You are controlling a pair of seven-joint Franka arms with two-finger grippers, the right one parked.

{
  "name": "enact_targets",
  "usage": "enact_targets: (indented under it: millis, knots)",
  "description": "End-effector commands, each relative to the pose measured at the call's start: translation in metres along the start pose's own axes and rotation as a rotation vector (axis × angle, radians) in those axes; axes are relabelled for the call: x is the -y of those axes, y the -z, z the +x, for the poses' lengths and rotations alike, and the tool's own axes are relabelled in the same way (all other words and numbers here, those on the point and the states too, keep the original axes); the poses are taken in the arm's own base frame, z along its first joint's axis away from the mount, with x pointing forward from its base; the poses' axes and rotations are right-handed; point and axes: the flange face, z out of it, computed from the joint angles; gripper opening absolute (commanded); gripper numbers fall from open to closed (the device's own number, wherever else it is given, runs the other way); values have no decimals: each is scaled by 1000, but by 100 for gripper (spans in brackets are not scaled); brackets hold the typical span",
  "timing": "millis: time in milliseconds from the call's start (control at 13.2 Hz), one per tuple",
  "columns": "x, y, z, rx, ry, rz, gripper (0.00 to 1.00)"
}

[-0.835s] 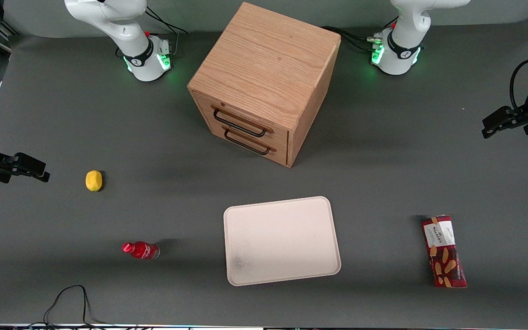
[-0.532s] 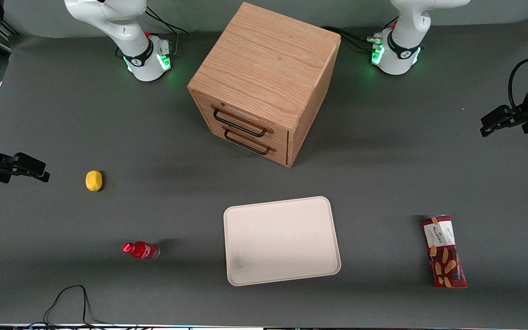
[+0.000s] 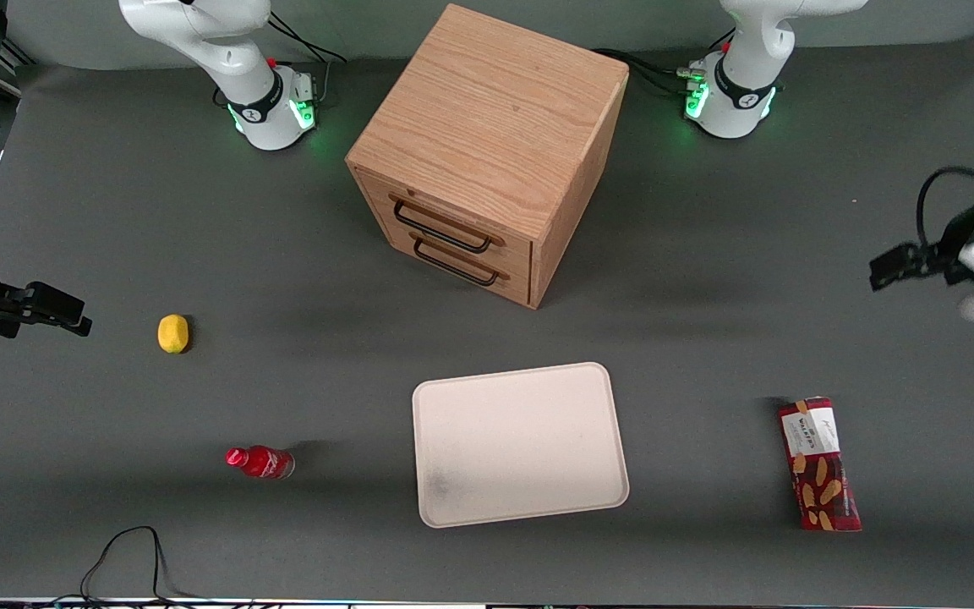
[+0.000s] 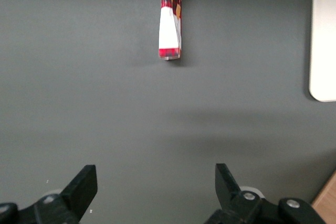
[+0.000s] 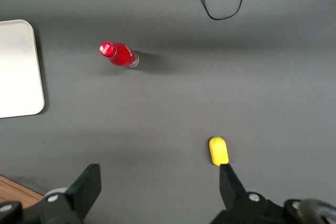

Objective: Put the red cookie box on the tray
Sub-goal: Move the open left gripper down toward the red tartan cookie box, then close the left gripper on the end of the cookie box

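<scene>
Jaws (image 4: 152, 182) are spread wide and empty, held above bare grey tabletop (image 3: 707, 355) toward the working arm's end, well apart from the box (image 3: 819, 464). An oak-grained cabinet (image 3: 487, 152) with two black-handled drawers is seen mid-table. Nearer the camera lies the tray (image 3: 519, 444), cream, flat, round-cornered. The box, a long dark-red carton with biscuit pictures, lies flat; its white label's writing cannot be read. A red bottle (image 3: 259, 462) and a lemon (image 3: 172, 333) are seen toward the parked arm's end.
</scene>
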Motion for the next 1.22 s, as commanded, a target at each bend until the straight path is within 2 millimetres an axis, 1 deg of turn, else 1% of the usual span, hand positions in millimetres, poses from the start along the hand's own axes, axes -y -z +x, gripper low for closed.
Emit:
enact_targets:
  millis: [0,152,304,380,456,532,608,684,759,835,911,987,1063,1139]
  knots:
    - [-10,-53,70,19,-27,22,100]
    - [-12,-93,100,-20,-83,47,100]
    - [7,-137,124,-65,-123,64,100]
    - [9,-152,133,-106,-144,73,100]
    - [5,-167,140,-132,-155,78,100]
    - [5,-183,145,-157,-151,80,100]
    - [11,-198,151,-188,-134,78,100]
    - [5,-216,155,-220,-124,52,100]
    - [3,-229,159,-250,-118,45,100]
    - [5,-245,162,-267,-113,53,100]
    - [-2,-263,164,-273,-110,52,99]
    - [-6,-277,165,-288,-73,23,98]
    - [-13,-289,166,-300,-64,7,92]
    - [-16,-295,166,-305,-66,8,78]
